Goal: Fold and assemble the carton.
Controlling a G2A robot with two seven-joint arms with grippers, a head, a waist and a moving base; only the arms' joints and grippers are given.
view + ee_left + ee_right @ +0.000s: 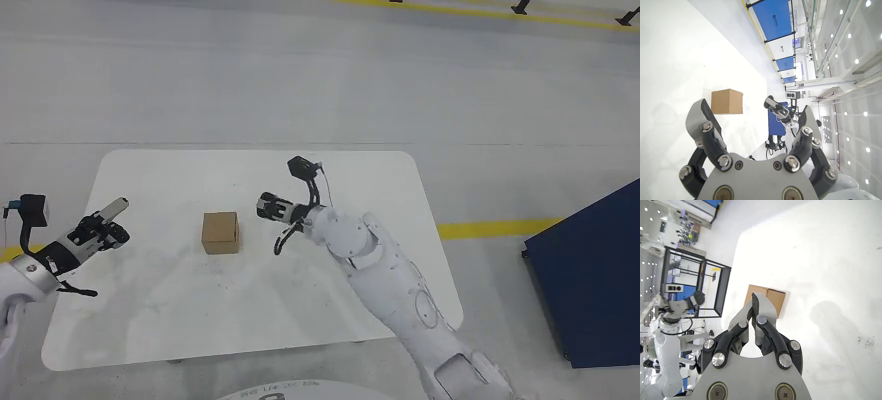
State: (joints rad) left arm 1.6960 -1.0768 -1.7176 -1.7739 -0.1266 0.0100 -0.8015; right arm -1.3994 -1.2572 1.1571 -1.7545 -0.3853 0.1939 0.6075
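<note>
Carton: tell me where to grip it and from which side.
Grip the carton across two opposite side walls, from above. It stands closed and free on the table, so its flat parallel walls probably hold best. The open left gripper suits; the right gripper is shut.

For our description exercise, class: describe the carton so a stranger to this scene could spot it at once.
Find the white table with rounded corners. Near its middle, between the left gripper and the right gripper, stands the carton. It is the one brown cardboard box, closed and touched by neither gripper.
</note>
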